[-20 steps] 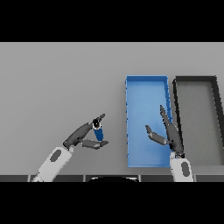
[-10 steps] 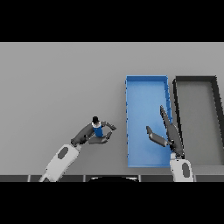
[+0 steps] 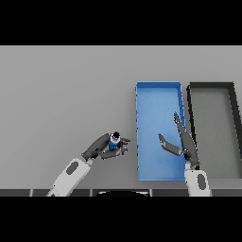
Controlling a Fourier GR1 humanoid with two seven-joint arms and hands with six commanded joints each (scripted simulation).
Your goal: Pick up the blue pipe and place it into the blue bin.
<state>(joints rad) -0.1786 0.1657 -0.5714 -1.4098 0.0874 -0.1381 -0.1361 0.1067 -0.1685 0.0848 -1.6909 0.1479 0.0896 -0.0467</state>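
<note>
The blue pipe (image 3: 114,142) sits inside the left hand (image 3: 105,147), whose fingers curl round its middle, above the worktop (image 3: 66,94). It looks short, rigid and light, perhaps smooth, so a grip round the mid-body suits. No writing is legible. The blue bin (image 3: 158,88) lies just rightward; the right hand (image 3: 182,144) hovers over it, fingers relaxed.

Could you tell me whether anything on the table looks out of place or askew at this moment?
Nothing stands out. The left hand grips the blue pipe left of the blue bin; the dark bin sits squarely beside it, and the right hand hovers open over the blue bin.
</note>
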